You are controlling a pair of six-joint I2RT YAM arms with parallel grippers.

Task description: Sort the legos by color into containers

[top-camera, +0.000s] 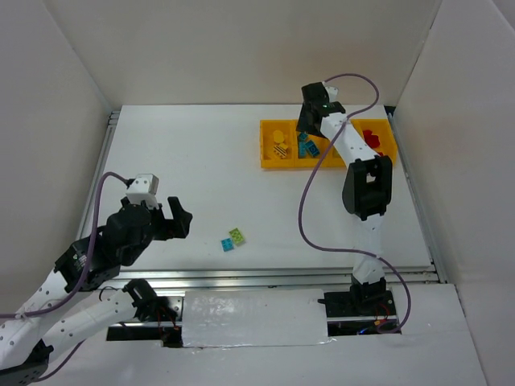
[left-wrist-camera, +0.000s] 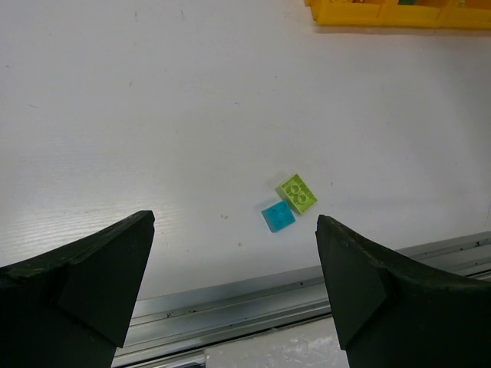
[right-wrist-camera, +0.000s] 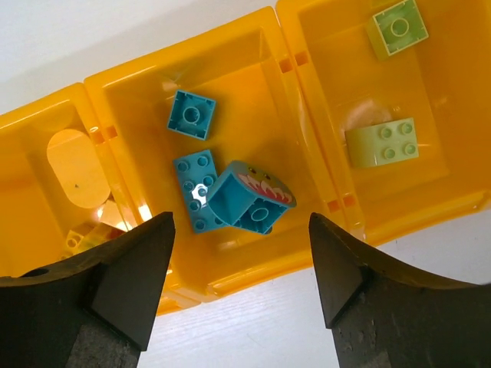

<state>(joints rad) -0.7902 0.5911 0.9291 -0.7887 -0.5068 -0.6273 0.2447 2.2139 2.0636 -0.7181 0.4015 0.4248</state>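
Yellow plastic forms the long tray (top-camera: 269, 165) at the far right of the white worktop (top-camera: 185, 161), and its four square compartments hold most of the legos. The right hand (top-camera: 310, 121) hovers over the second compartment from the left, fingers parted with nothing between them. Its wrist view shows what the arm hides from the overhead camera. Three blue bricks (right-wrist-camera: 191, 115) lie in that compartment, one of them a curved brick (right-wrist-camera: 253, 195) tipped against another and printed with a pink mouth and white teeth. Two light green bricks (right-wrist-camera: 382, 143) lie apart in the next compartment, and a rounded yellow piece (right-wrist-camera: 73, 165) lies in the first. Only the overhead view shows the red bricks (top-camera: 372, 138) in the rightmost compartment. Near the front edge, well apart from the tray, a loose green brick (top-camera: 237, 236) and a loose blue brick (top-camera: 228, 244) sit on the worktop, touching at a corner. The left hand (top-camera: 175, 217) hangs to their left, released and wide, gripping nothing. Its wrist view frames both loose bricks between the fingers and catches a strip of the tray at the top edge.
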